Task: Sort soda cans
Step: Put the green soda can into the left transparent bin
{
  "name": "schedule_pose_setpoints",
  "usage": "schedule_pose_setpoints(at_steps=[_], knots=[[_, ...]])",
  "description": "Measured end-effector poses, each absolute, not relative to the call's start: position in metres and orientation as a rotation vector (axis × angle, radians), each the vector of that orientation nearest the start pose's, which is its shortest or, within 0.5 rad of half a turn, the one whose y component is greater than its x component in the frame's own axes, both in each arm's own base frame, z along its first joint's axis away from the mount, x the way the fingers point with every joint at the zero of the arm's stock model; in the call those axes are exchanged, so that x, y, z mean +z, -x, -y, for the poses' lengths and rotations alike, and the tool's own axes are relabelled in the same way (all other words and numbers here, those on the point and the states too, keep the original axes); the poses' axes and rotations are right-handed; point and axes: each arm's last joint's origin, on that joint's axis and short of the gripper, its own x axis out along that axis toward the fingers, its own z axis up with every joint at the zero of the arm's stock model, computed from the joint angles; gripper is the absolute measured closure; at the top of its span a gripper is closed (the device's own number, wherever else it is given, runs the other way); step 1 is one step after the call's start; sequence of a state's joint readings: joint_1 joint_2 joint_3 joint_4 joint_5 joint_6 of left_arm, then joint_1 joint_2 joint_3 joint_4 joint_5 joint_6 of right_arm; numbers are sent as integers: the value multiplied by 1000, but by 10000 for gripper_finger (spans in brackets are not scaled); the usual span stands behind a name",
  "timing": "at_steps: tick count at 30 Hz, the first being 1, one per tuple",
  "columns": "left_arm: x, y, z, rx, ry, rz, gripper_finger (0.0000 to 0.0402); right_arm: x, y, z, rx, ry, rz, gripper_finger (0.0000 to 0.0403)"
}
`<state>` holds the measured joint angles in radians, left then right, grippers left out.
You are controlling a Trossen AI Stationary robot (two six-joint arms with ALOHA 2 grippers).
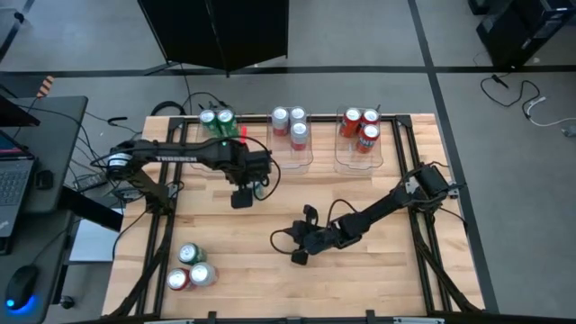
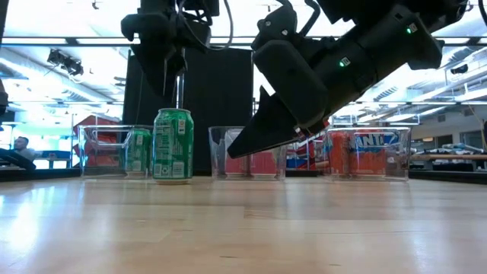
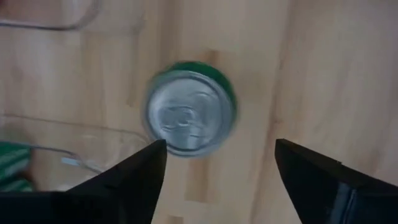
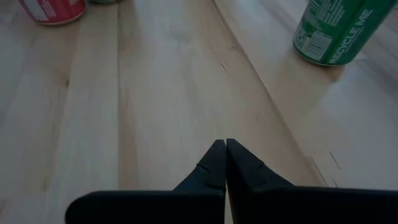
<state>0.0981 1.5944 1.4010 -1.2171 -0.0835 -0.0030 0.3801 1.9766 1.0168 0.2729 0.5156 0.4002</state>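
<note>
High view: three small cylindrical metal cans [image 1: 191, 269], one green, one red, one silver-white, are clustered at the wooden desk's [image 1: 378, 270] near left. The left pincer [image 1: 241, 197], fingers apart, is hung above an upright green can [image 3: 190, 112]. The right pincer [image 1: 300, 245] is pressed together mid-desk.

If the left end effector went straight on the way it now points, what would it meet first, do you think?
Probably the green can standing on the table: the open left end effector points down at its silver top, slightly off-centre. Depth is unclear.
</note>
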Motion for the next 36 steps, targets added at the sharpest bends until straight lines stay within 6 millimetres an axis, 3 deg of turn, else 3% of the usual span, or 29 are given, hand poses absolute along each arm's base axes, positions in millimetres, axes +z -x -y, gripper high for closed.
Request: schedule_pose_setpoints(at_steps=[15,26,36], knots=[[276,-299,-58,131,124,-1377,96,121,-363,-132,-237,-79,-582,403],[262,-298,-61,119,110,-1376,96,121,-363,-133,-229,-80,-584,403],[268,-299,-60,96,118,-1389,96,121,-363,-133,-229,-80,-584,403]])
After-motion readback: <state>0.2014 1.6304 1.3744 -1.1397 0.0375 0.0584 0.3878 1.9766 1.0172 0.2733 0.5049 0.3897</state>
